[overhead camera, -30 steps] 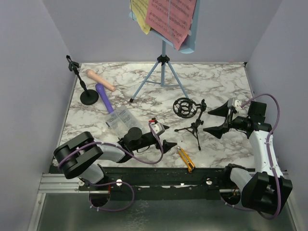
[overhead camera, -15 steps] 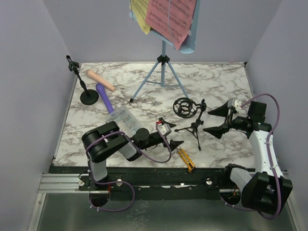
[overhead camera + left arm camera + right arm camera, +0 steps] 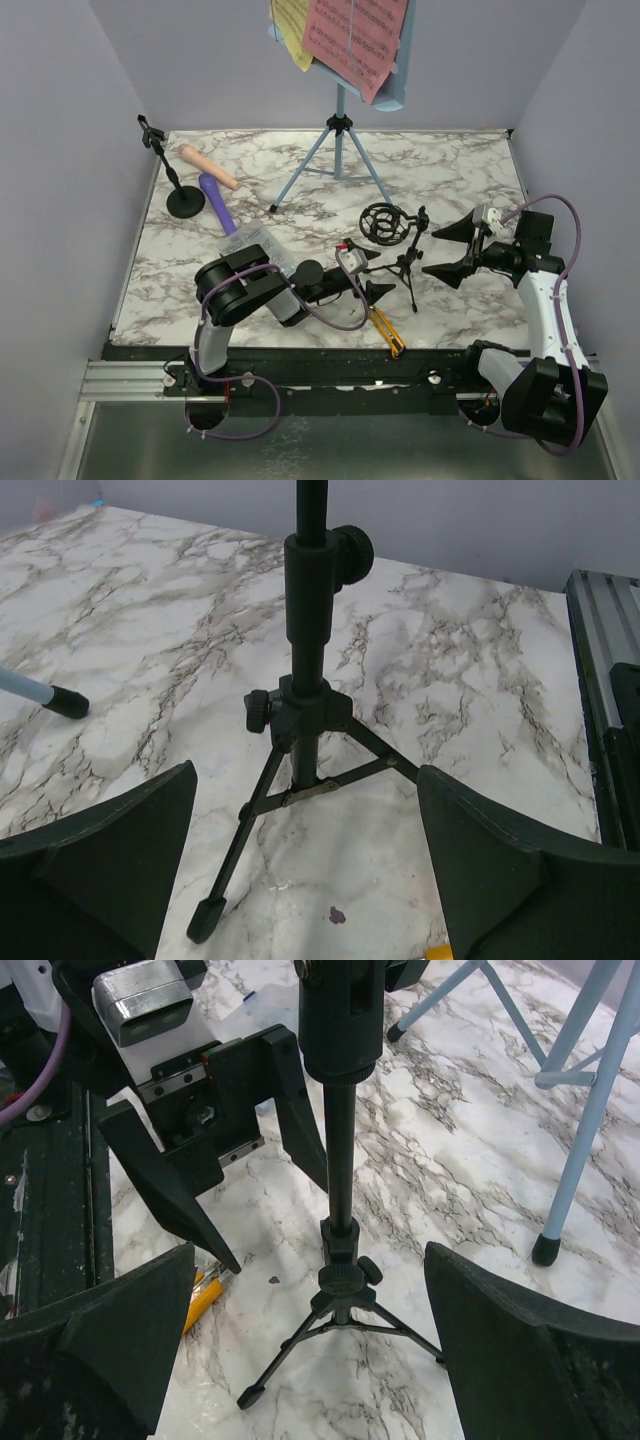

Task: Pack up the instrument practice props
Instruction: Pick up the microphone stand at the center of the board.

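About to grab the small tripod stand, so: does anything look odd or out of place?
A yellow utility knife lies at the near edge of the table, close to the left tool; it is no music prop. Nothing looks spilled or broken.

Robot lab booth: plain walls (image 3: 200, 60), marble tabletop (image 3: 450, 170), alu rail (image 3: 110, 381).

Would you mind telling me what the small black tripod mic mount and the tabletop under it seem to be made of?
The tripod mic mount looks like matte black metal tubing with moulded plastic knobs, judging by its dull, even sheen. The tabletop is smooth with grey marble veining, possibly printed laminate rather than stone.
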